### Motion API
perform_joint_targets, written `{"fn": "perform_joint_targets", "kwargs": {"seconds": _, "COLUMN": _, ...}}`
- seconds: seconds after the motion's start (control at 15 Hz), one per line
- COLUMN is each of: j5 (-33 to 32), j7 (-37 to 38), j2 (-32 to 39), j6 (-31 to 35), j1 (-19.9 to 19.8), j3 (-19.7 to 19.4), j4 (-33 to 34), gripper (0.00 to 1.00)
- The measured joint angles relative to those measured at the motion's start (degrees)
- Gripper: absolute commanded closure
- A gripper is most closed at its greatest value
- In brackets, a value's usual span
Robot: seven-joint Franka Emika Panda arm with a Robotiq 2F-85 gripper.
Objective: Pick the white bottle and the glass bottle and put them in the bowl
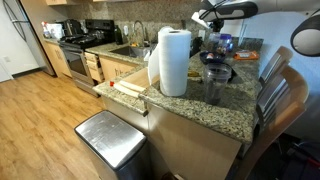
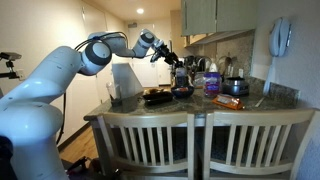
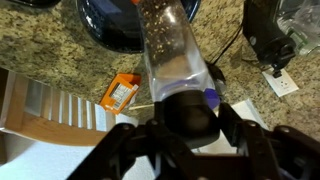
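Gripper: my gripper [image 3: 190,135] comes in from the bottom edge, its dark fingers [image 3: 128,145] pressed to either side of the bottle's black cap
Bottle: a clear glass bottle [image 3: 172,55], running from my fingers up to the top of the frame
Bowl: a dark blue bowl [image 3: 105,25] at the top, partly behind the glass
Counter: speckled granite counter [image 3: 50,55]
Packet: an orange packet [image 3: 122,92] flat on the granite, just left of the bottle
Purple bit: a small purple thing [image 3: 210,98] beside the cap; I cannot tell what it is
Appliance: a black appliance [image 3: 268,30] at top right, with a cable [image 3: 232,50] trailing across the granite
Slats: pale wooden slats [image 3: 55,110] at lower left
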Motion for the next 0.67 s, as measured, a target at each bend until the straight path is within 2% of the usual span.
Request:
{"fn": "perform_joint_targets", "kwargs": {"seconds": 0.6, "j5": 0.4, "j7": 0.4, "j2": 0.0, "j6": -3.1, "j1": -0.2, "j3": -0.3, "j4": -5.9, "gripper": 0.67}}
{"fn": "perform_joint_targets", "kwargs": {"seconds": 0.67, "j5": 0.4, "j7": 0.4, "j2": 0.0, "j6": -3.4, "j1": -0.2, "j3": -0.3, "j4": -6.2, "gripper": 0.30}}
